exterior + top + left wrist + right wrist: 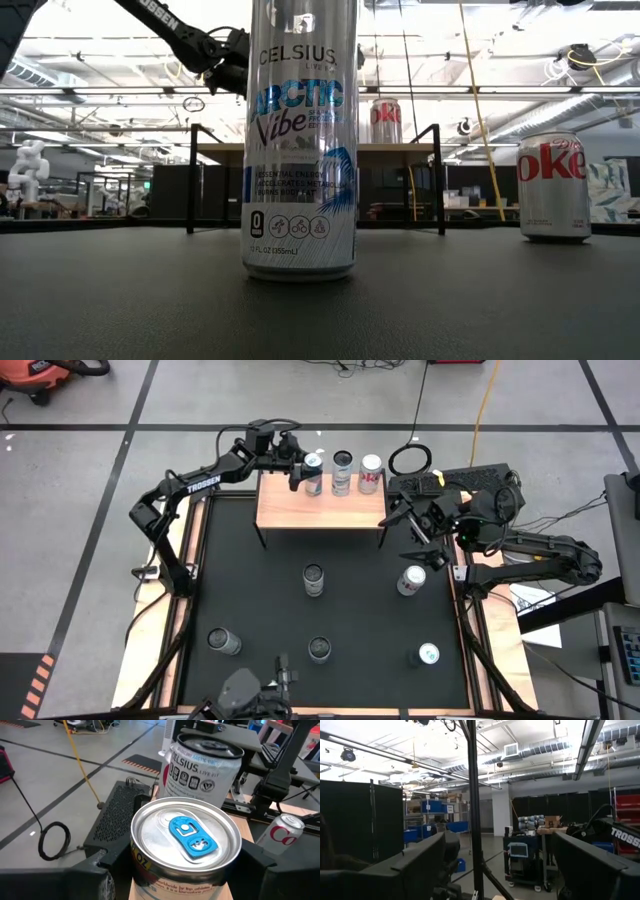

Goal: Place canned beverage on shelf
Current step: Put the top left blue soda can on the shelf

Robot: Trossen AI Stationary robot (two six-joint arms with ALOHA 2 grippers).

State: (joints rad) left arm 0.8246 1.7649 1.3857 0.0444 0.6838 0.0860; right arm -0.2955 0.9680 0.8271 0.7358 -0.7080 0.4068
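From above, the left hand (300, 468) reaches over the far left corner of the shelf (320, 512), its fingers pinching a can with a blue tab (313, 473) by the sides; the can stands upright at the shelf's far edge, first in a row with a dark-topped can (342, 472) and a red-and-silver can (371, 473). The right hand (420, 525) waits just off the shelf's right end, fingers spread and empty. More cans stand on the black worktop (250, 590).

At table height, a tall Celsius can (301, 140) fills the foreground; the shelf shows behind it, the left arm coming down onto it.

The left wrist view looks down on the gripped can's lid between both fingers. I judge it rigid but thin-walled, smooth and slippery, fairly heavy if full: grip mid-body, moderately.

The right wrist view shows spread fingers and only the room.
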